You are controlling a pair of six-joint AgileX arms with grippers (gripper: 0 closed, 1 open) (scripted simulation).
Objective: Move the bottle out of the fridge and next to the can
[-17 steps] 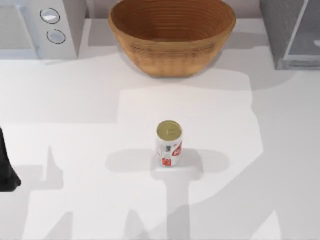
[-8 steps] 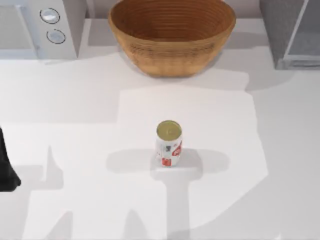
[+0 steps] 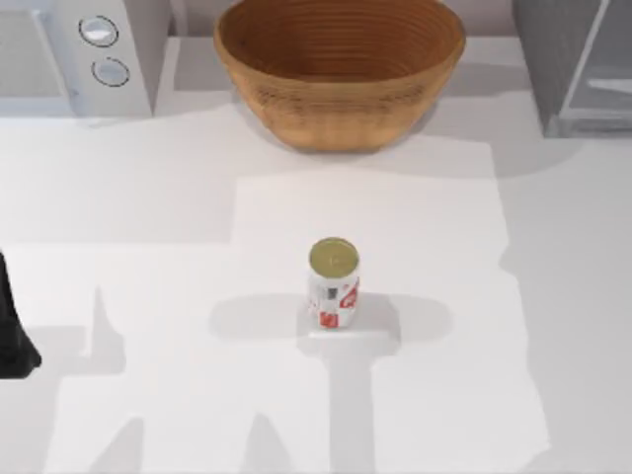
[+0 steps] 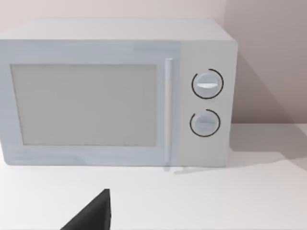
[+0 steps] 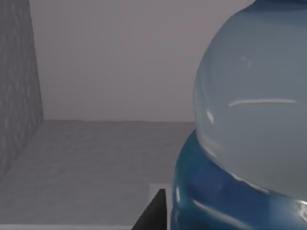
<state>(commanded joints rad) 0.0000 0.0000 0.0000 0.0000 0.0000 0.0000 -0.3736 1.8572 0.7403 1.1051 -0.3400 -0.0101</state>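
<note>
The bottle (image 5: 249,129) looms very close in the right wrist view, held in the right gripper at the open front of the fridge (image 3: 578,64), which sits at the far right corner of the table (image 3: 148,197). A dark sliver of the right gripper (image 5: 152,213) sits just beside the bottle's blue label, but I cannot tell whether its fingers are gripping it squarely. If they are not squarely around the bottle, it could tip or knock the fridge wall on the way out. The can (image 3: 334,283) stands mid-table, well apart, and a careless placement could topple it. The left gripper (image 4: 91,215) idles near the microwave (image 4: 115,93), fingers unclear.
</note>
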